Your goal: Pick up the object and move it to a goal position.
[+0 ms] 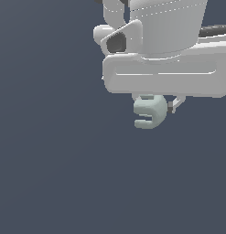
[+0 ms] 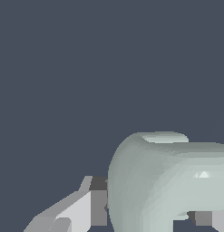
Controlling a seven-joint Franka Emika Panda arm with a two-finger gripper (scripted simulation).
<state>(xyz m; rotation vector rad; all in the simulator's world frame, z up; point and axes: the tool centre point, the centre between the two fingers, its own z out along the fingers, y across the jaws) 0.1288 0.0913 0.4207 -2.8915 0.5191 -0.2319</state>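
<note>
The object [image 1: 151, 112] is a small pale grey-green rounded lump with stubby prongs pointing to the exterior view's left. It sits between the fingers of my gripper [image 1: 153, 104], just under the white hand, above the dark floor. One finger [image 1: 175, 104] shows on the exterior view's right; the other is mostly hidden behind the object. In the wrist view the object [image 2: 168, 186] fills the space between a finger pad [image 2: 99, 199] and a second pad [image 2: 205, 218], both touching it. The gripper is shut on the object.
The white hand [image 1: 164, 73] and wrist of the arm fill the upper part of the exterior view. A plain dark blue-grey surface [image 1: 64, 173] lies all around; no other objects show.
</note>
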